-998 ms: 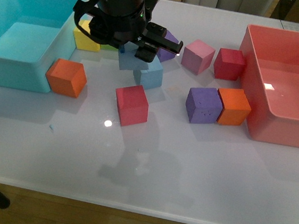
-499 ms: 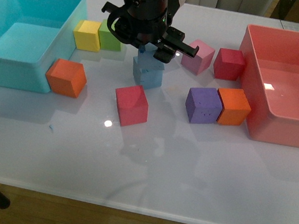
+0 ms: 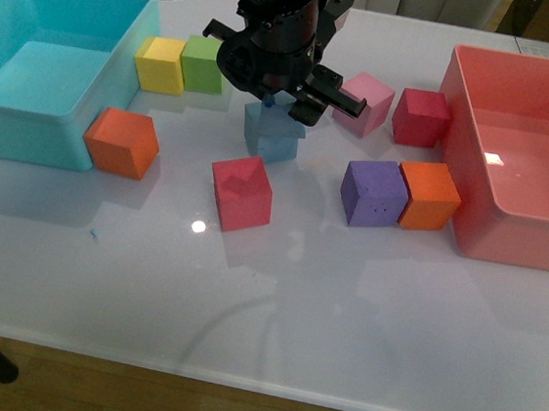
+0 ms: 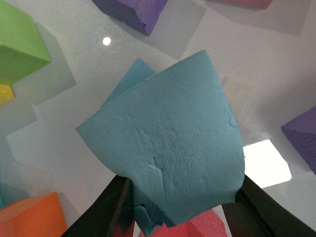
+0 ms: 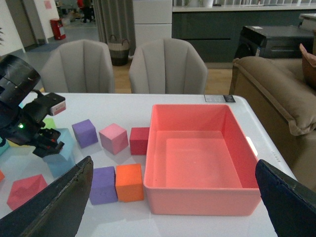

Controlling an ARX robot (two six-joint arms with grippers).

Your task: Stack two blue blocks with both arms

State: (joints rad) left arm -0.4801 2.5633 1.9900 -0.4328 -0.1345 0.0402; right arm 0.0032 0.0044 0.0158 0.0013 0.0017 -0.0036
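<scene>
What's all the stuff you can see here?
table: one, white, under everything
turquoise bin: one, turquoise, left
pink bin: one, pink, right
blue blocks: two, sky blue, middle, one held over the other
red cubes: two, red, one near front, one by pink bin
orange cubes: two, orange, one by turquoise bin, one beside purple
purple cubes: two, purple, one right of centre, one behind blue blocks
pink cube: one, pink, beside back red cube
yellow cube: one, yellow, by turquoise bin
green cube: one, green, beside yellow cube
chairs: two, grey, beyond table
left gripper: one, black, shut on upper blue block
right gripper: one, black, open, empty
</scene>
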